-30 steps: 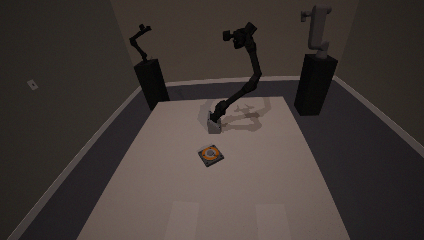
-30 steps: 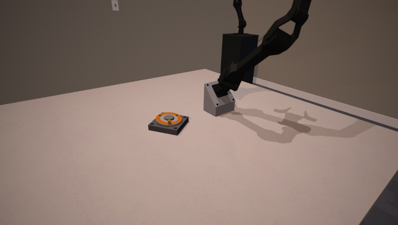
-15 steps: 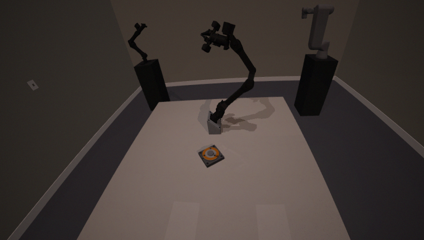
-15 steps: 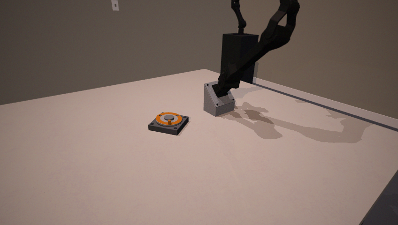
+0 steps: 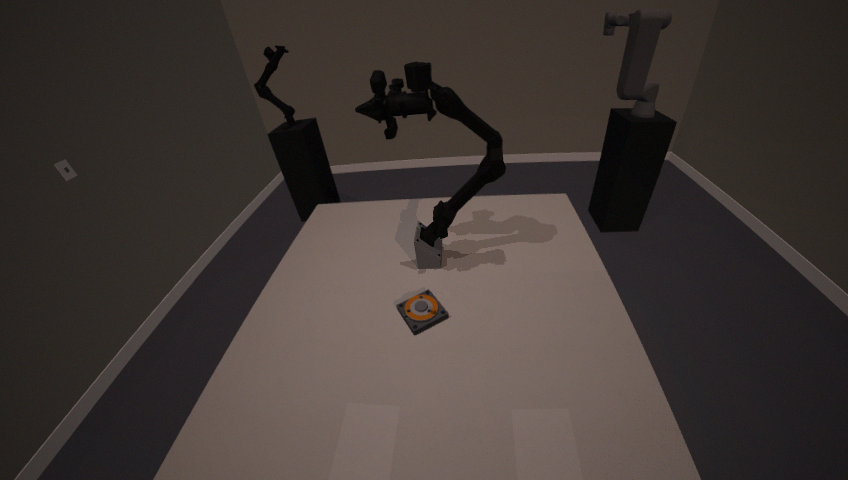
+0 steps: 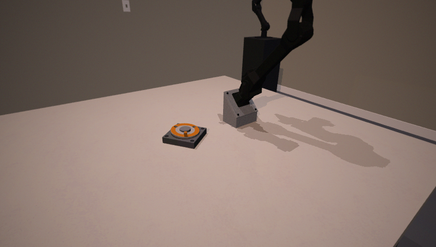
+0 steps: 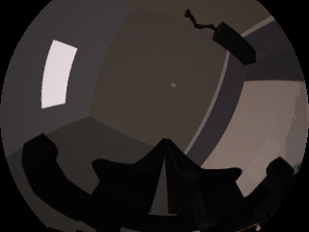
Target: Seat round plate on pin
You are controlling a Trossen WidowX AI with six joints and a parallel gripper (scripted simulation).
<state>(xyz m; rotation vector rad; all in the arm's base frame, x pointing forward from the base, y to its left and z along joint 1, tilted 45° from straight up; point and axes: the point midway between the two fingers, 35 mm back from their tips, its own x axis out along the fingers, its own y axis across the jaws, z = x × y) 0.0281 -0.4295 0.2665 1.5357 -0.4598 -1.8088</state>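
Orange-ringed plate (image 5: 421,307) on its base (image 5: 436,321) shows no readable writing; gripper (image 5: 361,109) closed, empty, high above.

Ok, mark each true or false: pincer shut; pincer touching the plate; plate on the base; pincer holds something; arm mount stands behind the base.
1. The pincer is shut. True.
2. It touches the plate. False: it hangs high in the air, far from the plate.
3. The plate sits on the square base. True.
4. The pincer holds something. False: it is shut on nothing.
5. In the top view, the arm mount stands behind the base. True.
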